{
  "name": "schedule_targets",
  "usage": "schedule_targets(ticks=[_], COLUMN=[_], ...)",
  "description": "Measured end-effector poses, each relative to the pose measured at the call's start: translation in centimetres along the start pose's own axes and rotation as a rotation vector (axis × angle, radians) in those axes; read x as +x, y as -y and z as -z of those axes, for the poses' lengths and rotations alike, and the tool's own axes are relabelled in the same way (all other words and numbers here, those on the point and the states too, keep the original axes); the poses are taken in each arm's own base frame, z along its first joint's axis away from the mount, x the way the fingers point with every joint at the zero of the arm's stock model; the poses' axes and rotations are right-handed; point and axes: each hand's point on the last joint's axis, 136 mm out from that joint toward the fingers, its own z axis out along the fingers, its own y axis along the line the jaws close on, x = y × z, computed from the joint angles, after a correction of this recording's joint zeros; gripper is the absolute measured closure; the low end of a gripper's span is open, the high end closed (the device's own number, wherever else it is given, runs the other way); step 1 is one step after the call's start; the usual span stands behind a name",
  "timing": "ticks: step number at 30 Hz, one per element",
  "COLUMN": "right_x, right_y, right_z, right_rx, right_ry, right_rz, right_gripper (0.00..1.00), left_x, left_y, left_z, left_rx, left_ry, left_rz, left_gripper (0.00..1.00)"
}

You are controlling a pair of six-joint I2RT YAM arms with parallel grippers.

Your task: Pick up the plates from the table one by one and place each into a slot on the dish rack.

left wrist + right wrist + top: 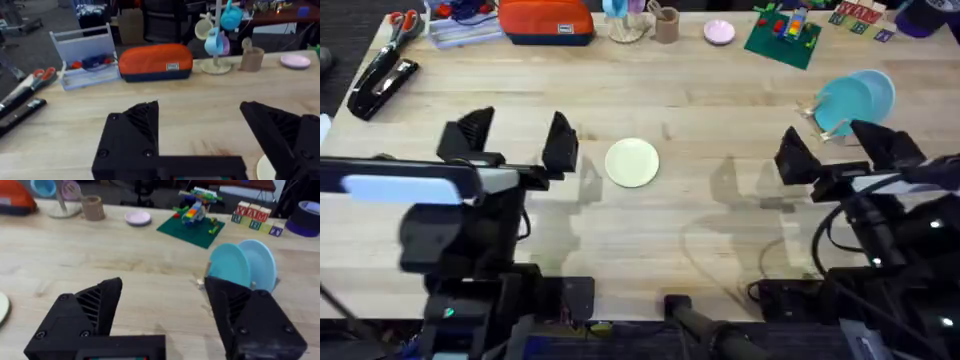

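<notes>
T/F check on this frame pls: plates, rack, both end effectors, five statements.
1. A cream-yellow plate lies flat on the table. True.
2. The dish rack holds no plates. False: a teal plate and a light blue plate stand upright in it.
3. The left end effector is shut on the cream-yellow plate. False: it is open, beside the plate, holding nothing.
4. The right end effector is open. True.
5. The dish rack sits at the table's left edge. False: it is on the right side, near the right end effector.
</notes>
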Motion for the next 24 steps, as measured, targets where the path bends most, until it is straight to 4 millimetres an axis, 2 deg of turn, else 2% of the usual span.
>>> schedule_targets(ticks=[3,13,19,24], right_x=[-1.3,-8.8,-10.6,-12.0], right_y=[0.1,0.4,0.4,0.5], right_z=[0.8,6.3,8.1,8.5], right_rx=[-0.001,0.000,-0.009,-0.020], right_ry=[-0.011,0.004,-0.108,-0.231], right_rz=[0.010,0.018,0.027,0.033], right_gripper=[0.006,0.007,0.009,0.009], left_x=[-2.6,-11.0,-14.6,-16.9], left_y=[-0.2,-0.7,-1.0,-1.2], left_z=[0.7,5.5,7.1,7.5], left_rx=[-0.002,-0.002,0.003,0.008], left_ry=[0.023,0.016,-0.052,-0.144], left_rz=[-0.001,-0.004,0.000,0.017], left_gripper=[0.007,0.007,0.008,0.009])
